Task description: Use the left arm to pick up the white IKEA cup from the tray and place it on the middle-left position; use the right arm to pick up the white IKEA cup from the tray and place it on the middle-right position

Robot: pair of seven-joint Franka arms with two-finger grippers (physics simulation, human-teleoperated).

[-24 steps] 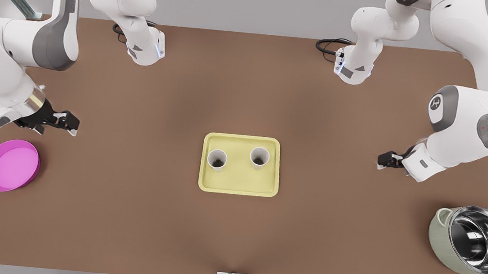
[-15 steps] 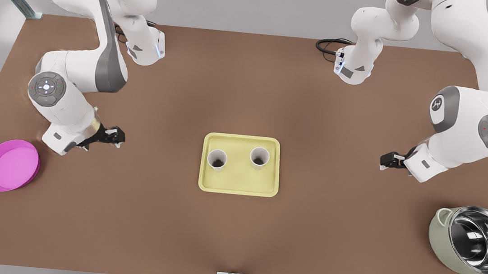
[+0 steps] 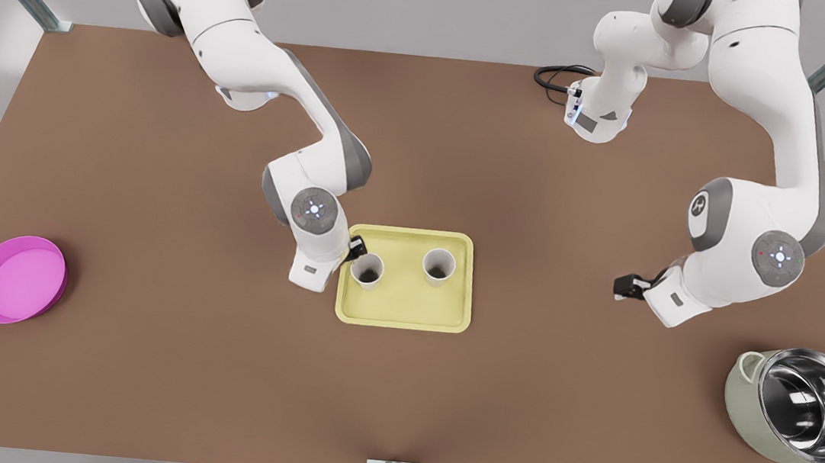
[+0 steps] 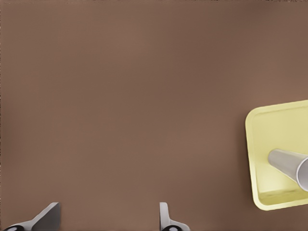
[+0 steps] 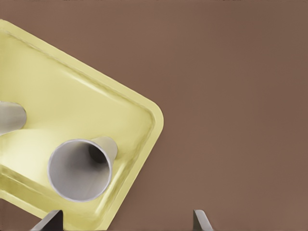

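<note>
The tray (image 3: 402,315) is pale yellow and both cups (image 3: 367,270) (image 3: 439,266) are white. The worktop (image 3: 214,364) is plain brown. The dish (image 3: 16,280) is magenta.

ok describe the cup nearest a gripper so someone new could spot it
In the middle of the brown table sits a pale yellow tray holding two white cups. Take the cup toward the front view's left. The open left gripper is right beside it, whereas the other cup stands alone; the right gripper hangs well off the tray.
</note>
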